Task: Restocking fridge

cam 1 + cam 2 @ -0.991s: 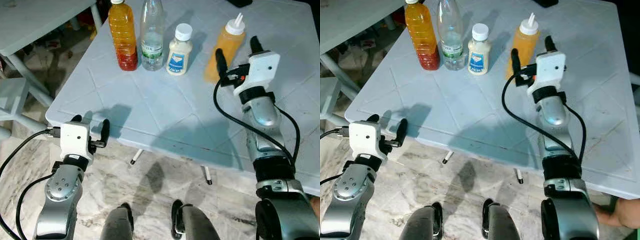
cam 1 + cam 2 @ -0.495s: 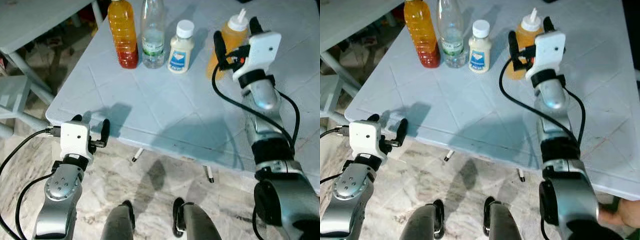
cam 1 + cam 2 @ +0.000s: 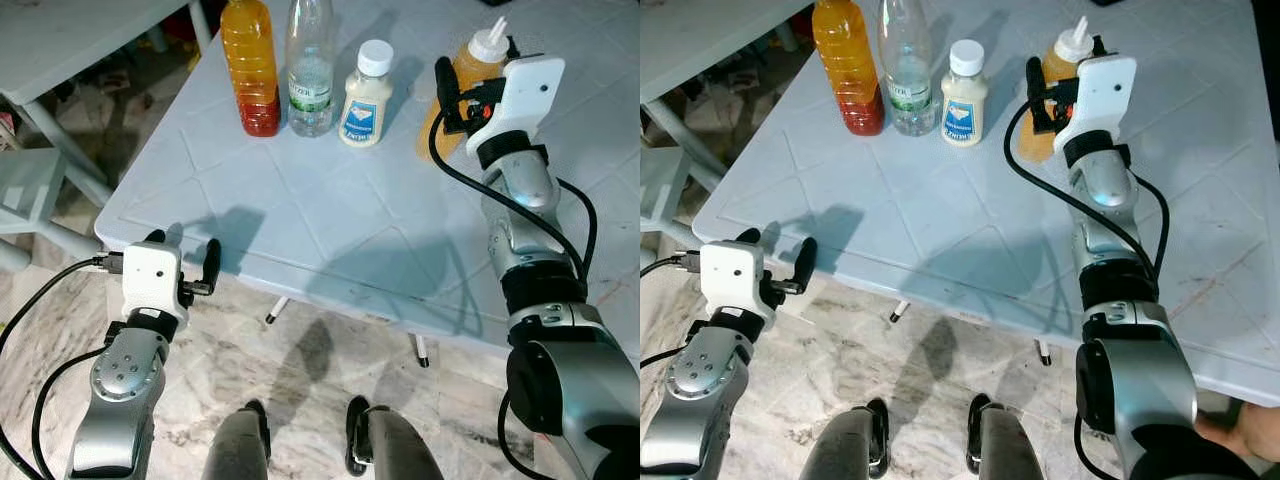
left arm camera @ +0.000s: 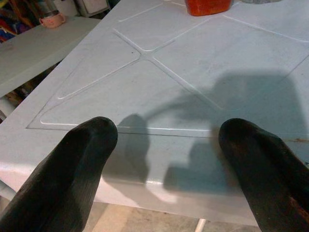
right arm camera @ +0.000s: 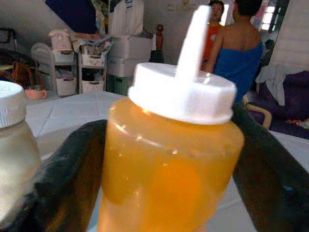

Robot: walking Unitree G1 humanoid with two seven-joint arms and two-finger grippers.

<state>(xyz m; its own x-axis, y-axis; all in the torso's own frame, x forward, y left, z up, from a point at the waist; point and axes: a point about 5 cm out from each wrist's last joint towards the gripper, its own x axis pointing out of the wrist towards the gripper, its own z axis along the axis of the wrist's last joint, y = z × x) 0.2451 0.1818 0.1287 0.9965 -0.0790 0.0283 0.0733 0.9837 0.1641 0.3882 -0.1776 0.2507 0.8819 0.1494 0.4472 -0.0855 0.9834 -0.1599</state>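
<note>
An orange squeeze bottle (image 3: 468, 78) with a white nozzle cap stands on the pale blue table (image 3: 300, 200), at the right end of a row. To its left stand a small cream bottle with a white cap (image 3: 364, 85), a clear water bottle (image 3: 308, 70) and a tall orange juice bottle (image 3: 248, 65). My right gripper (image 3: 478, 65) is open, one black finger on each side of the squeeze bottle (image 5: 169, 169), close to its sides. My left gripper (image 3: 182, 252) is open and holds nothing, above the table's near left edge.
A second white table (image 3: 60, 40) and a low stool (image 3: 20, 195) stand to the left over a marble floor (image 3: 300, 350). People (image 5: 241, 53) stand in the room behind the table. A person's hand (image 3: 1255, 435) shows at the bottom right.
My right gripper has moved forward along the table until its fingers straddle the squeeze bottle. The left arm has not moved.
</note>
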